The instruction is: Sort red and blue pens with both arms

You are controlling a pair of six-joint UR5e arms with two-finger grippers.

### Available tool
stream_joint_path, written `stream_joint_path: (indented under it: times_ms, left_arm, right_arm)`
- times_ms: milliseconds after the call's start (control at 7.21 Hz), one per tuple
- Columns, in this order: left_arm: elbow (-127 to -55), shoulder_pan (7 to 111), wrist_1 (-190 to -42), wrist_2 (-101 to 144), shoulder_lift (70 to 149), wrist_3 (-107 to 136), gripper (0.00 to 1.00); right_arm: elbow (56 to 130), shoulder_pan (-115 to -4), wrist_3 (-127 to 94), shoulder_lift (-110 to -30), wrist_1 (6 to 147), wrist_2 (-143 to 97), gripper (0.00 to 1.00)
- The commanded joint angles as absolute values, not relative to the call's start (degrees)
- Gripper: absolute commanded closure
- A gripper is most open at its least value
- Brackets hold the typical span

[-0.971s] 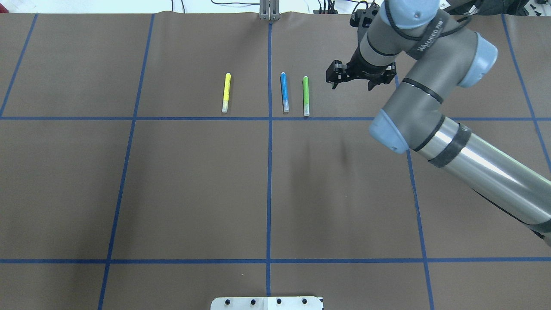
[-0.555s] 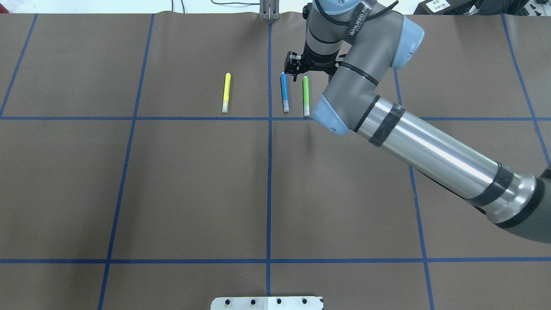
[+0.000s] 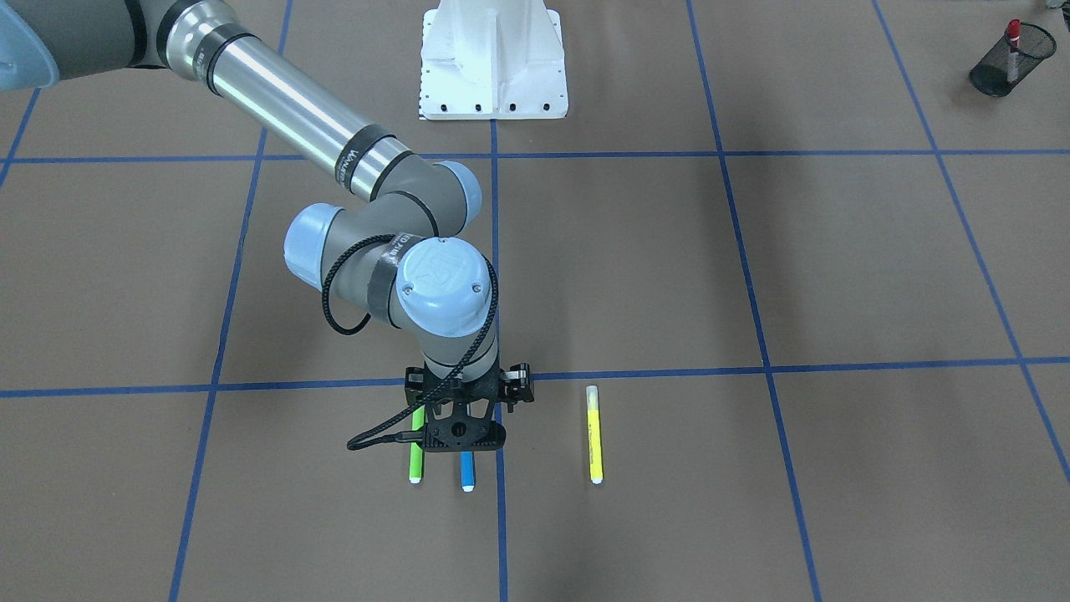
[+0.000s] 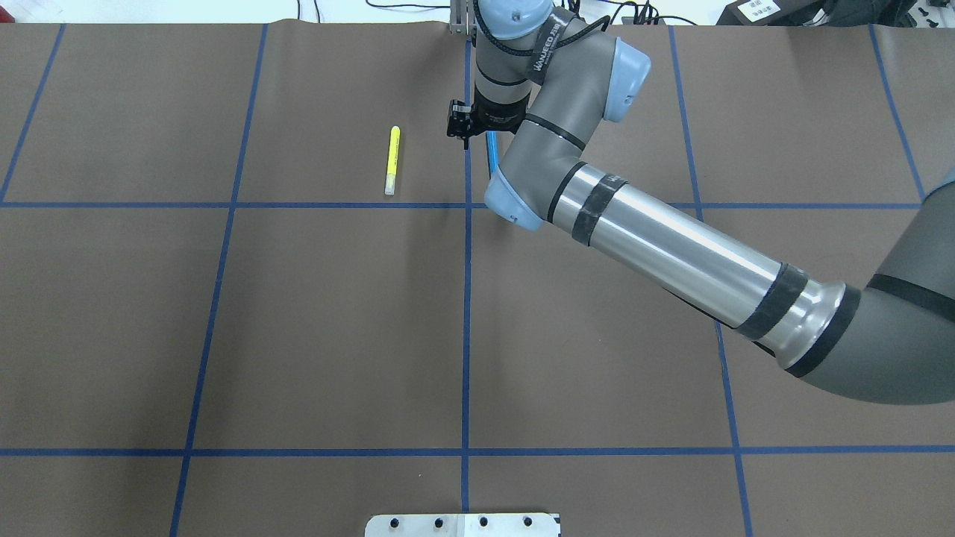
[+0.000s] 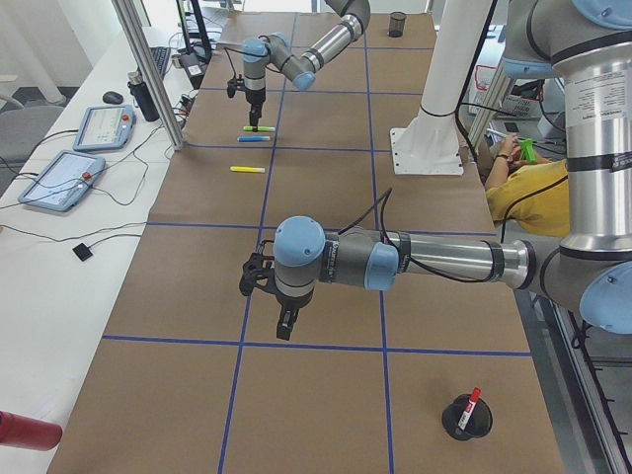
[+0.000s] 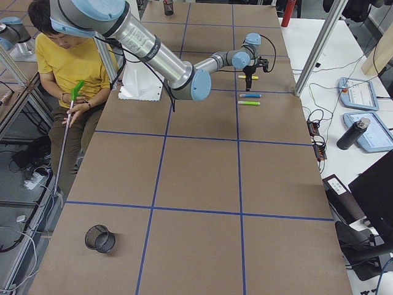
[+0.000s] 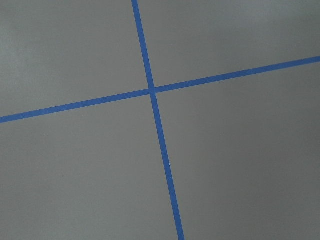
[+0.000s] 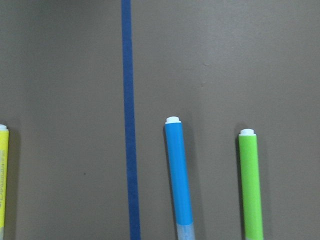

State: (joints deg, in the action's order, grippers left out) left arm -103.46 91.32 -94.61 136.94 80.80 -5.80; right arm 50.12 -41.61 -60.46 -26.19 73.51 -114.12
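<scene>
The blue pen [image 3: 466, 473] lies on the brown mat beside the centre tape line, and its barrel shows in the right wrist view [image 8: 179, 175]. My right gripper [image 3: 465, 445] hangs just above its far end, open, with nothing between the fingers. In the overhead view the arm leaves most of the blue pen [image 4: 492, 153] showing. The red pen [image 3: 1013, 40] stands in a black mesh cup [image 3: 995, 79] at the robot's left end of the table. My left gripper [image 5: 282, 331] hovers over bare mat near a tape crossing; I cannot tell if it is open or shut.
A lime green marker [image 3: 415, 461] lies parallel to the blue pen on one side, and a yellow marker [image 3: 594, 435] on the other, past the tape line. Another mesh cup [image 6: 98, 238] stands at the right end. A seated person [image 6: 67, 67] is behind the white pedestal [image 3: 493, 58].
My right arm has swung left, from right of the green marker to over the blue pen. In the overhead view it now covers the green marker. The pens have not moved.
</scene>
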Motion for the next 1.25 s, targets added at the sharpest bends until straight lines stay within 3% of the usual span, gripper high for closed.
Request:
stream_joint_path:
  times_ms: [0,277,416,1110]
  left_arm:
    - [-103.4,91.3,-94.7,136.8,80.9,-5.8,0.00]
    - [-103.5,91.3,-94.7,136.9,80.9,-5.8,0.00]
    - [-103.6,91.3,-94.7,136.9,80.9,-5.8,0.00]
    - [-103.8,91.3,-94.7,136.9,80.9,-5.8,0.00]
  right_arm:
    - [48.9,-40.9,-60.6,-26.5,70.4,-113.9,0.05]
    - [49.0,-40.5,-60.5,-28.7,68.3,-112.9,0.41]
    - [49.0,-40.2,-60.6,-29.2,68.4,-112.2,0.48]
    - [49.0,-39.6,-60.4,-29.4,68.8,-112.0,0.58]
